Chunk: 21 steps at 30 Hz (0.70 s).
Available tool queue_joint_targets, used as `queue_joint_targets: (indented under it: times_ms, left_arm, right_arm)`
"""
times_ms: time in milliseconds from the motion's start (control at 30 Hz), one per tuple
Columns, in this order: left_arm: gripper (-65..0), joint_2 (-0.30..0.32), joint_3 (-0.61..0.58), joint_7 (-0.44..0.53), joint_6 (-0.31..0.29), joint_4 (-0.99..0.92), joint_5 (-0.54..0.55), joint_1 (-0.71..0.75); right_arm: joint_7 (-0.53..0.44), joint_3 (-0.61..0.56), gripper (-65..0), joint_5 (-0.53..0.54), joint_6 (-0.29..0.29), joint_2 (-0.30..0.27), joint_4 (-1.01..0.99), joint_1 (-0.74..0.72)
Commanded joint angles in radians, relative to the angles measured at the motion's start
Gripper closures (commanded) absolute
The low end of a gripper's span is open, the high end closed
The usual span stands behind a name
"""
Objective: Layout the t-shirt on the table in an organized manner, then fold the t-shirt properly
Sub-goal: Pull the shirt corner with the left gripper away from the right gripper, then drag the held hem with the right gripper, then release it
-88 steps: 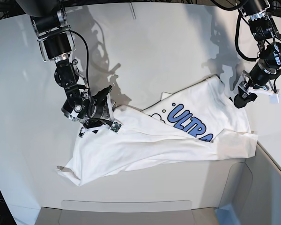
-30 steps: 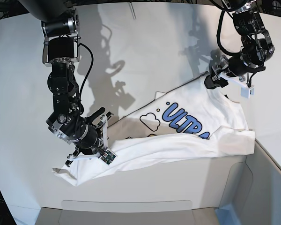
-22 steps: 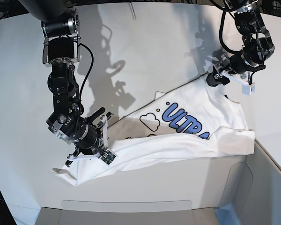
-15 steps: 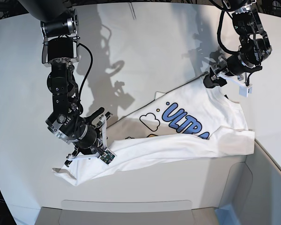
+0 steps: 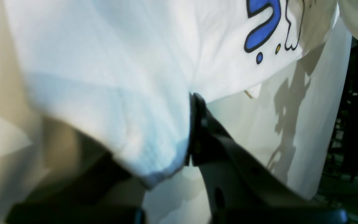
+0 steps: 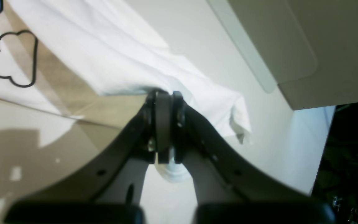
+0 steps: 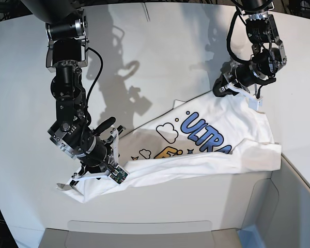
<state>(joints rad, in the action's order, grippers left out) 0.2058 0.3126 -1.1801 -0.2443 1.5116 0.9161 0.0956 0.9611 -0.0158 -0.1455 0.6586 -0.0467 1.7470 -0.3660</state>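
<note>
Base view: the t-shirt (image 7: 196,150), white with blue "ULTRA" lettering, outlined clouds and an orange letter just showing, lies crumpled across the centre and right of the frame on the white table (image 7: 160,57). A long fold runs along its lower edge from lower left to the right side, next to the raised grey-white bin (image 7: 294,206) at the lower right corner.

Right tool (image 7: 104,168), lower left of frame: closed on the shirt's lower left edge, with cloth bunched around it and a small flap trailing to the left.

Left tool (image 7: 220,89), upper right of frame: at the shirt's upper corner, the fabric pulled up to it in a point.

Right wrist view: the right tool (image 6: 163,102) sits at frame centre, its two dark fingers pressed together with a thin pinch of white cloth between them; a cloud outline shows upper left.

Left wrist view: the left tool (image 5: 182,149) grips a hemmed fold of the t-shirt (image 5: 104,77), one dark finger (image 5: 204,133) lying tight against the cloth, the other hidden behind it. Blue print shows upper right.
</note>
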Motion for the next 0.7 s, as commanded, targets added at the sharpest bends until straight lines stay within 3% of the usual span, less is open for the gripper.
queue_joint_targets:
  times_ms: [0,100,233,300,433,533,667]
  left_arm:
    - [-3.4,0.024,-0.002,-0.024,0.003,0.011,-0.021,0.013]
    - [-3.3,0.065,0.001,-0.014,-0.046,0.013,-0.021,0.092]
    - [-3.3,0.136,0.006,-0.011,-0.197,0.013,-0.024,0.166]
    - [-3.2,0.163,0.015,-0.004,-0.244,0.013,-0.025,0.211]
    - [-3.2,0.185,0.099,0.032,-0.315,0.013,-0.027,0.301]
    - [-3.2,0.238,0.127,0.038,-0.367,0.010,-0.027,0.353]
    - [-3.2,0.287,0.176,0.039,-0.430,0.007,-0.027,0.399]
  right_arm:
    - [-0.021,0.003,0.0,0.007,0.005,-0.003,0.026,-0.028]
    - [-0.021,0.003,0.0,0.007,0.005,-0.002,0.070,-0.023]
    - [-0.021,0.003,0.0,0.011,0.005,0.001,0.144,0.002]
    - [-0.021,0.003,0.0,0.011,0.005,0.001,0.178,0.017]
    - [-0.020,0.004,0.0,0.010,0.005,0.001,0.212,0.028]
    - [-0.020,0.041,0.0,0.013,0.005,0.001,0.204,0.015]
    - [0.037,0.063,0.0,0.013,0.005,0.003,0.132,-0.081]
